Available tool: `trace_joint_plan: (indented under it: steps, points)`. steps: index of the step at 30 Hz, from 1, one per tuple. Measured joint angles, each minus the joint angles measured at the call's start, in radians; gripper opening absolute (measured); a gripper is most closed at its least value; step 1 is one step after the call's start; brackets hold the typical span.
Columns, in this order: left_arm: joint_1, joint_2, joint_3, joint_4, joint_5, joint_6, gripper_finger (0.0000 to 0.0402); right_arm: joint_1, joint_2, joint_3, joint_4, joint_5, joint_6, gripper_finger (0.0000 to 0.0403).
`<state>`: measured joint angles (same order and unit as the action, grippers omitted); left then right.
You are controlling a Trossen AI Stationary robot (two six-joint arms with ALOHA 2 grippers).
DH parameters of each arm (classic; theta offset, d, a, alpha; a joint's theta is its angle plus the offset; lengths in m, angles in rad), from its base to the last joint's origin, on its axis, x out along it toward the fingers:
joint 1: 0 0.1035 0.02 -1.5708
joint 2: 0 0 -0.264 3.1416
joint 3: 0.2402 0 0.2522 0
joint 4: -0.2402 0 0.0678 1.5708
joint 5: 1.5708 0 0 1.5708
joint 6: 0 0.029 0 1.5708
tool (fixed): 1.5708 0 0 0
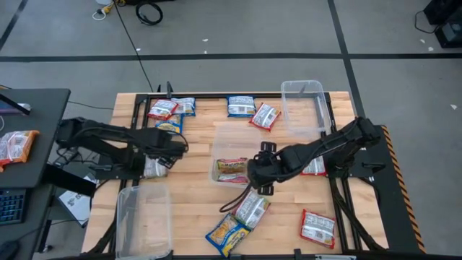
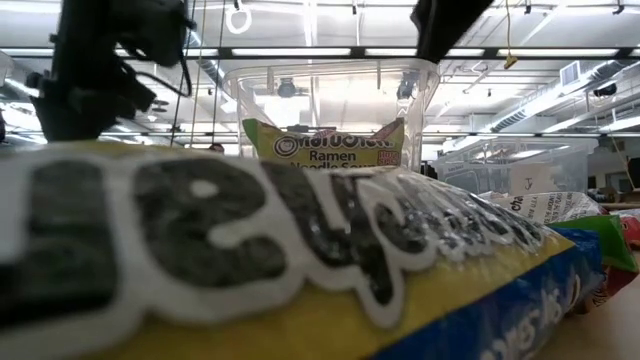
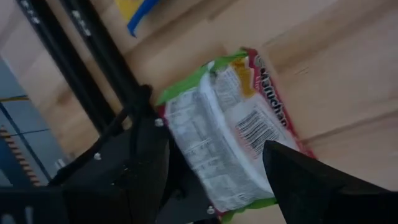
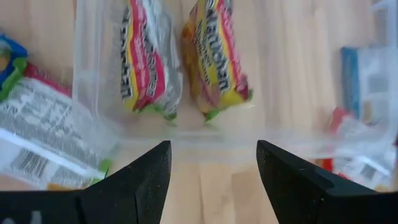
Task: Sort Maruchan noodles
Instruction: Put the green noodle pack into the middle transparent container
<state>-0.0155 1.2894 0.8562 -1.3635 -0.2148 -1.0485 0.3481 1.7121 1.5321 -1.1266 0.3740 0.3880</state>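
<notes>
Several Maruchan packets lie flat on the wooden table point(image 1: 195, 209). Red-and-white point(image 1: 163, 109) and blue ones point(image 1: 183, 106) sit by the far edge. A silvery green-edged packet point(image 1: 252, 209), a blue-and-yellow one point(image 1: 227, 232) and a red one point(image 1: 318, 226) lie near the near edge. Two packets point(image 4: 211, 59) lie in the middle clear tub point(image 1: 231, 155). My left gripper point(image 1: 162, 160) is at the table's left side, part open above a green-pink silvery packet point(image 3: 230, 137). My right gripper point(image 4: 214, 168) is open and hovers at that tub's near wall point(image 4: 186, 146), touching nothing. My left gripper has the green-pink silvery packet below its two fingers, which lie across the packet's short width. Neither finger point(image 3: 143, 168) touches the packet. The barcode side faces the wrist camera. The packet rests on the table.
A clear tub point(image 1: 303, 105) stands at the far right and another point(image 1: 144, 217) at the near left corner. A red packet point(image 1: 313, 167) lies partly under my right arm. In the low view a blue-and-yellow packet point(image 2: 250, 260) fills the foreground. A dark side table point(image 1: 29, 130) stands to the left.
</notes>
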Motion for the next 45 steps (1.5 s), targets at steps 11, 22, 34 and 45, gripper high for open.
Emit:
trace_joint_plan:
  steps: [11,22,34,45]
  points:
    - [0.041,0.213,-0.009,0.071,0.133,0.138,0.0263,0.007,-0.009,-0.116,0.009,-0.087,0.032,0.024]
    - [0.04,0.256,-0.08,0.239,0.131,0.083,0.0263,0.023,-0.006,-0.121,0.004,-0.106,0.014,0.024]
    - [0.05,0.253,-0.108,0.287,0.121,0.228,0.0115,0.062,-0.034,-0.121,0.043,-0.075,-0.019,0.024]
    - [0.036,0.228,0.079,0.089,0.031,0.37,0.0007,0.146,-0.172,-0.121,0.186,0.118,-0.118,0.023]
